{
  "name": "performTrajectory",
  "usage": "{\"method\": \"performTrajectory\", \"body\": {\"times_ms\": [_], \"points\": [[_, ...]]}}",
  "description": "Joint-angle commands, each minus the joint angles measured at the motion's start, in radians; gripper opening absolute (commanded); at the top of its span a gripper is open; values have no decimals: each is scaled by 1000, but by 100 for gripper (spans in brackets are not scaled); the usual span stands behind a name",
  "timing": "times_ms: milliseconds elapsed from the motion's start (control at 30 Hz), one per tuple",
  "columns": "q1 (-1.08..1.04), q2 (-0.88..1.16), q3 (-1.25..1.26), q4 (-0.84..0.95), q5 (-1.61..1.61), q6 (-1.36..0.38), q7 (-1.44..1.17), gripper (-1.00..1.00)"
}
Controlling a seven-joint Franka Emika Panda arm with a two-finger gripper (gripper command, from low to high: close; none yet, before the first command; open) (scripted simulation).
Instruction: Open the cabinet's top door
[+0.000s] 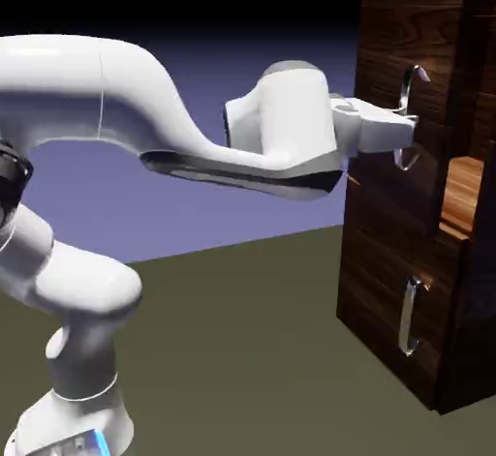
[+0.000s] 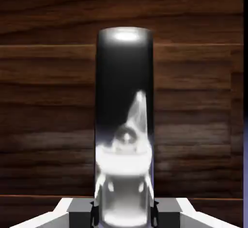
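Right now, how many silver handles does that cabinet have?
2: the top door's long handle, gripped by the gripper, and a shorter lower handle on the lower panel. Other sides are hidden.

Rendered simulation; plain backdrop [image 1: 242, 57]

Dark glossy wood-grain cabinet [image 1: 387, 241], polished silver metal handle [image 2: 125, 125], smooth white arm [image 1: 116, 86]

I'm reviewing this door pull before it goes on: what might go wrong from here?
The jaws are shut on the top door's handle, a smooth, shiny bar, so the grip may slip as the pull goes on. The top door is only slightly ajar; pulling straight rather than along its swing might twist the handle out of the grip.
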Motion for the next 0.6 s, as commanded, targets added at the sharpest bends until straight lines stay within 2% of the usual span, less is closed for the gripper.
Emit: {"method": "performTrajectory", "body": {"times_ms": [0, 367, 567], "points": [[-36, 1, 33, -17, 20, -11, 0, -100], [-434, -21, 413, -165, 251, -78, -1, -100], [-537, -121, 587, -280, 512, -210, -144, -100]]}}
